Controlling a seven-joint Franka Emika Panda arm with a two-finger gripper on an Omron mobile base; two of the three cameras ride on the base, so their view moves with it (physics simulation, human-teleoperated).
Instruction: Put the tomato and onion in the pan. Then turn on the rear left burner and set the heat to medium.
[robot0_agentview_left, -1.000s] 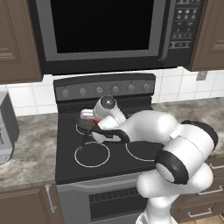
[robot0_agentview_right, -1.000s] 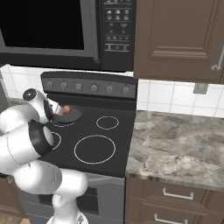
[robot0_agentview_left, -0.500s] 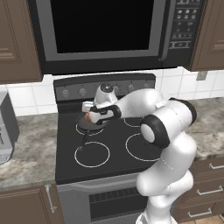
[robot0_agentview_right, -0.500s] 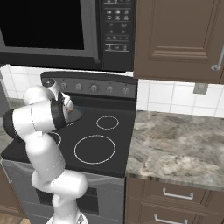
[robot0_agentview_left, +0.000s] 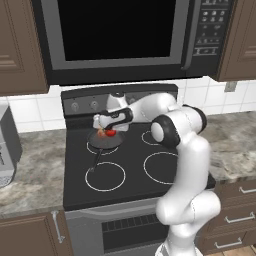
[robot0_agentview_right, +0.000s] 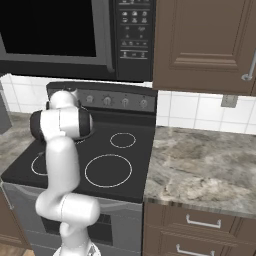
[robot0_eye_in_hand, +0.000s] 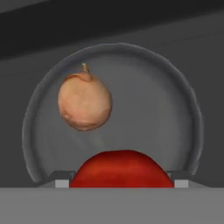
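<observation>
The arm rises from the base, bends at a high elbow and reaches leftward and back across the stovetop (robot0_agentview_left: 130, 170), its forearm nearly level and the hand turned down over the pan (robot0_agentview_left: 104, 140). The gripper (robot0_agentview_left: 108, 131) hangs just above the pan with the tomato (robot0_agentview_left: 110, 133) between its fingers (robot0_eye_in_hand: 61, 183) — in the hand view the red ball sits at the bottom, flanked by the two tips, which press against its sides, so the fingers are clamped on it. The onion (robot0_eye_in_hand: 85, 102) lies inside the pan, toward the upper left of the hand view, apart from the tomato. The pan rests on the rear left burner (robot0_agentview_left: 91, 148), its thin handle pointing toward the front ring (robot0_agentview_left: 104, 176). In the right base view the arm's upper links stand in front of the stove's left side — covering the pan there.
</observation>
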